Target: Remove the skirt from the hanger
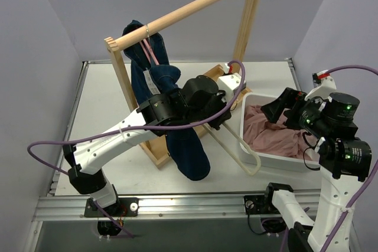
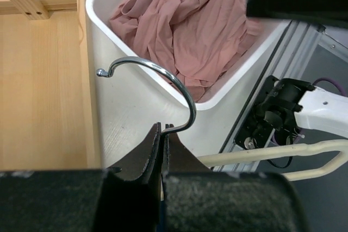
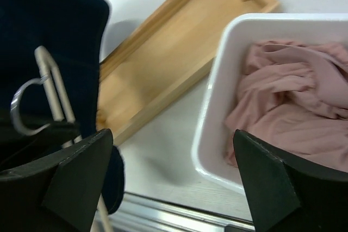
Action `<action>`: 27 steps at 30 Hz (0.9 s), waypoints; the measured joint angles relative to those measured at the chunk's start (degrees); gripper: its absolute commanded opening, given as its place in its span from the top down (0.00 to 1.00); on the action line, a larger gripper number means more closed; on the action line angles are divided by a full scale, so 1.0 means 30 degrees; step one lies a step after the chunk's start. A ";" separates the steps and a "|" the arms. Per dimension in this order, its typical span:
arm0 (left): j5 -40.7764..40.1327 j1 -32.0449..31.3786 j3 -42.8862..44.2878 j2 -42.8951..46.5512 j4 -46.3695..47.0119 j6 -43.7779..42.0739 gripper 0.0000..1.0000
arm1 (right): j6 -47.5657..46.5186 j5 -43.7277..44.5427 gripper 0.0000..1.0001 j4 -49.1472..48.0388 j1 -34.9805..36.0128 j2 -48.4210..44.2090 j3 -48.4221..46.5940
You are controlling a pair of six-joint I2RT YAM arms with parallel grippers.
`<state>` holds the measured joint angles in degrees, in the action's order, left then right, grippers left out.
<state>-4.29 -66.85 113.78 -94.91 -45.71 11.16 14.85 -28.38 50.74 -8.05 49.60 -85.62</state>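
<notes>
The dusty-pink skirt lies crumpled in a white bin, off the hanger. It also shows in the left wrist view and the right wrist view. My left gripper is shut on the cream hanger at the base of its silver hook, jaws pressed together. The hanger's bar slants down beside the bin's near-left corner. My right gripper hovers over the bin's left part, open and empty.
A wooden rack stands at the middle, its base tray left of the bin. A dark blue denim garment hangs from it on a pink hanger. The bin's rim lies under my right fingers.
</notes>
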 measured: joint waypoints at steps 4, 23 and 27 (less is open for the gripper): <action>-0.0160 0.0342 0.1370 -0.0984 -0.0481 -0.0189 0.98 | 0.0044 -0.2878 0.19 -0.0146 0.0335 -0.0146 0.0044; -0.0036 0.2251 0.6878 -0.3177 -0.2463 -0.0306 0.98 | -0.0058 -0.5639 0.51 -0.0095 0.2113 -0.2033 0.2696; 0.0240 0.2484 0.7155 -0.3286 -0.2659 -0.0299 0.98 | -0.0080 -0.5916 0.67 -0.0131 0.2113 -0.2208 0.3038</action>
<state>-3.57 -59.40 135.24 -104.77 -53.69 10.26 14.61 -46.13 50.35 -1.72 42.98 -76.51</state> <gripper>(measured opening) 0.049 0.406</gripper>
